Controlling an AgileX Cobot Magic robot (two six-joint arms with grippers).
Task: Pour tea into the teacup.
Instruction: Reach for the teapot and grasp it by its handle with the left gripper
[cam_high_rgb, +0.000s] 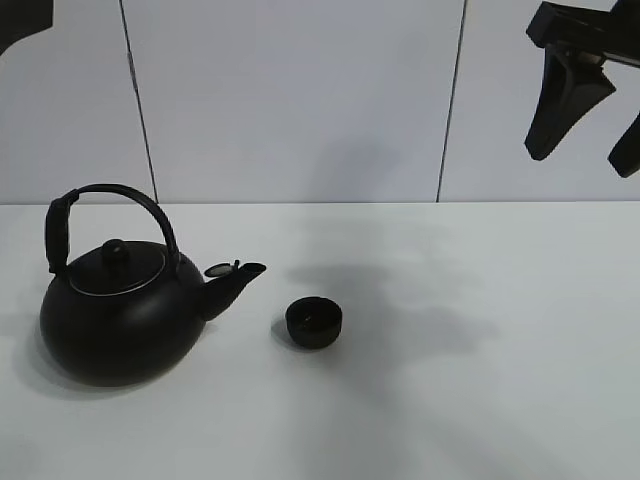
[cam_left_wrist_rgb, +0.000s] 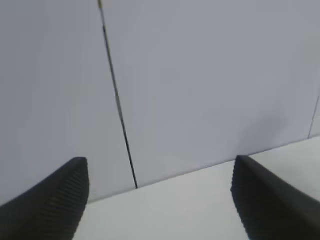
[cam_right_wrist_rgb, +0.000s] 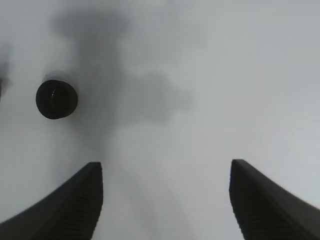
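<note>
teacup: the teacup (cam_high_rgb: 314, 323) stands upright on the table (cam_high_rgb: 480, 400), about midway between its left and right edges, nothing touching it; whether it holds any tea cannot be told.
kettle: the kettle (cam_high_rgb: 115, 310) sits toward the left edge of the table, lid on and handle arched upright. Its spout points at the teacup, and the tip is near the cup but apart from it.
right fingers: the right fingers (cam_high_rgb: 560, 100) hang high above the right side of the table, spread apart with nothing between them. Their wrist view looks down on the teacup (cam_right_wrist_rgb: 56, 99), well off to one side of the right fingers (cam_right_wrist_rgb: 70, 205).
left fingers: the left fingers (cam_left_wrist_rgb: 55, 200) stand wide apart and empty, facing the back wall and the far edge of the table; neither kettle nor cup shows there.
step in hand: judged as the very start, since the kettle is not yet grasped and no pouring is under way.
next move calls for: probably bringing the left fingers down over the kettle's handle, closing firmly on it, then lifting and tipping the spout over the small cup without knocking it.
</note>
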